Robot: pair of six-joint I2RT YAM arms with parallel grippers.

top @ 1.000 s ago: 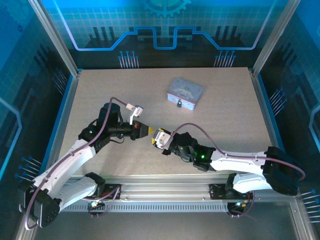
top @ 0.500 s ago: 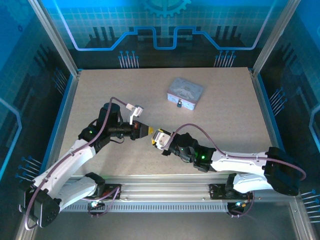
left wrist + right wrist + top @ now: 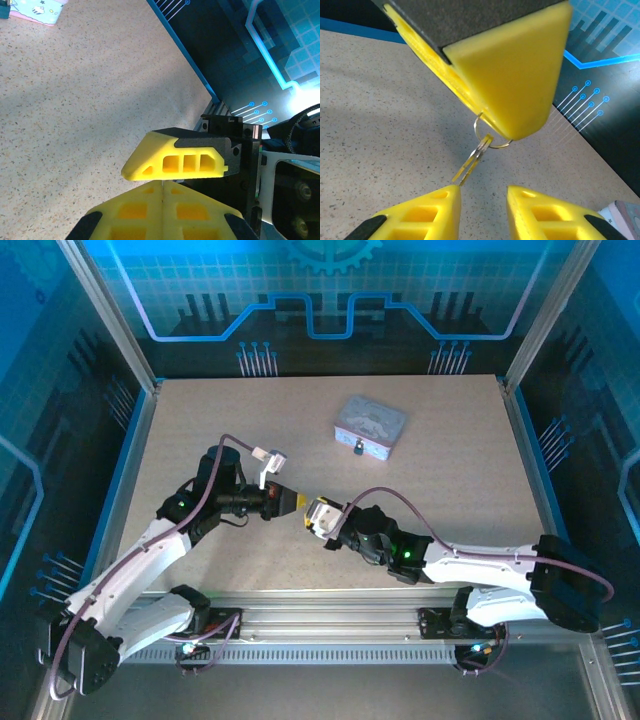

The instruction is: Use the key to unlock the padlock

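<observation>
The left gripper [image 3: 289, 502] and the right gripper [image 3: 312, 517] meet tip to tip well above the surface [image 3: 200, 430]. In the right wrist view the left gripper [image 3: 495, 120] comes in from above. Its jaws are pressed together, pinching the key [image 3: 470, 166] by its ring [image 3: 476, 129]. The ring pokes out of the seam at the tip of those jaws, and the key hangs slanting from it, down toward the right gripper [image 3: 482, 197].

The right jaws stand spread, with a clear gap of bare surface between them. The key's tip sits just over the end of the finger [image 3: 427, 212] on the left of that view, outside the gap. Whether it touches that finger I cannot tell.

The left wrist view shows the left gripper [image 3: 162, 195] with a thin closed seam between its two fingers. One finger [image 3: 175, 160] of the right gripper lies crosswise just ahead of them.

The tin [image 3: 370, 424] lies well beyond both pairs of jaws. The padlock [image 3: 358, 449] is a small dark piece at the tin's side that faces the jaws.
</observation>
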